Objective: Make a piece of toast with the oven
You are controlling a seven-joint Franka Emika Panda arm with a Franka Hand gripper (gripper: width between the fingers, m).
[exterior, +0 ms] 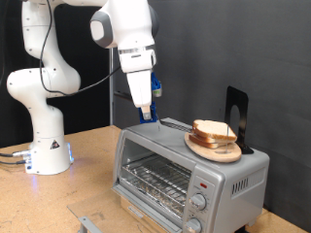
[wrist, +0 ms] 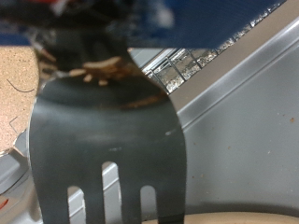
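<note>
The silver oven (exterior: 185,173) stands on the wooden table, its wire rack (exterior: 155,180) showing at the front and its knobs (exterior: 199,202) down the right. On its top sits a round wooden plate (exterior: 216,148) with two stacked slices of toast (exterior: 214,130) on it. My gripper (exterior: 148,113) hangs over the oven's top, to the exterior view's left of the plate, shut on a black slotted spatula (wrist: 103,140). The blade points toward the plate. The wrist view shows crumbs on the spatula, the oven's metal top (wrist: 243,131) and a tan edge (wrist: 234,217) below the blade.
A black upright stand (exterior: 236,115) rises on the oven's top behind the plate. The white robot base (exterior: 44,146) stands at the exterior view's left on the table (exterior: 87,184). A dark curtain closes off the back.
</note>
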